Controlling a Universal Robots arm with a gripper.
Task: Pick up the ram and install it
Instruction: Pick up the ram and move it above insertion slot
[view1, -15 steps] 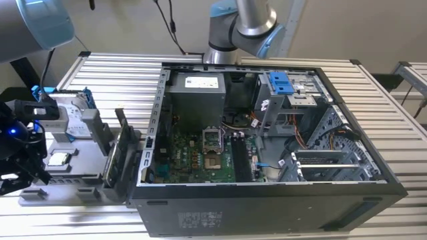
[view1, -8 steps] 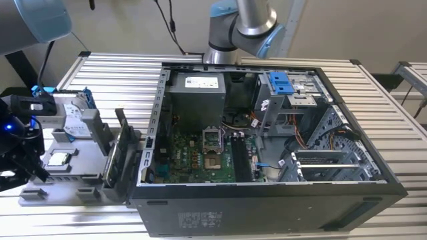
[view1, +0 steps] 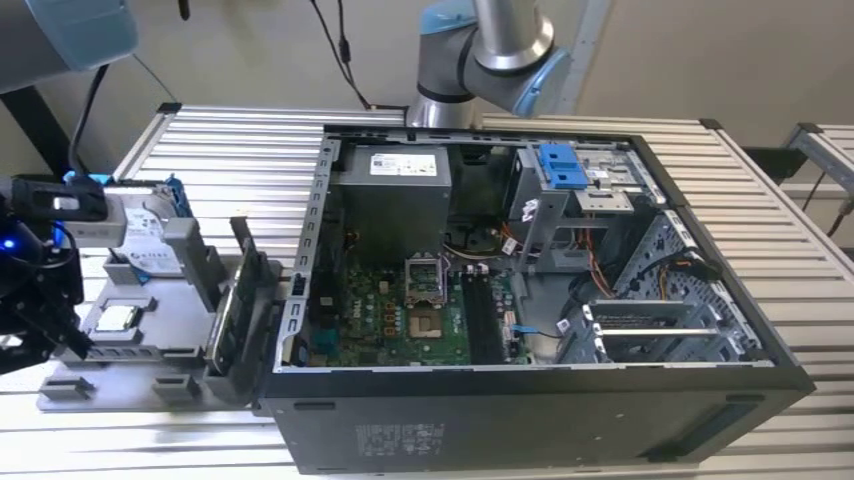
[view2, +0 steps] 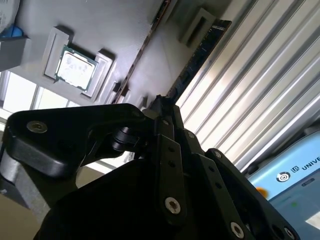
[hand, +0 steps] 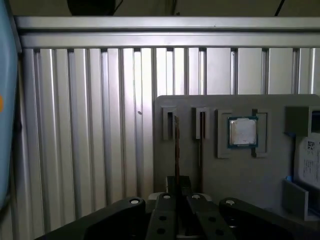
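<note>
The ram (hand: 176, 145) is a thin dark stick held on edge above the grey parts tray (hand: 235, 175). In the second wrist view the ram (view2: 200, 52) runs straight into my fingertips. My gripper (hand: 178, 184) sits over its near end, and the black fingers (view2: 167, 125) are drawn together, shut on it. The ram's far end is clear of its slot holder (hand: 169, 122). In the exterior view my gripper (view1: 40, 300) hangs over the tray (view1: 147, 335) at the exterior view's left, beside the open computer case (view1: 534, 300).
A second thin stick (hand: 201, 132) stands in the neighbouring slot. A processor chip (hand: 243, 132) and a hard drive (view1: 134, 235) lie on the tray. Upright cards (view1: 247, 290) stand between tray and case. The motherboard's memory slots (view1: 478, 310) lie inside the case. Ribbed metal table (hand: 90, 125) all around.
</note>
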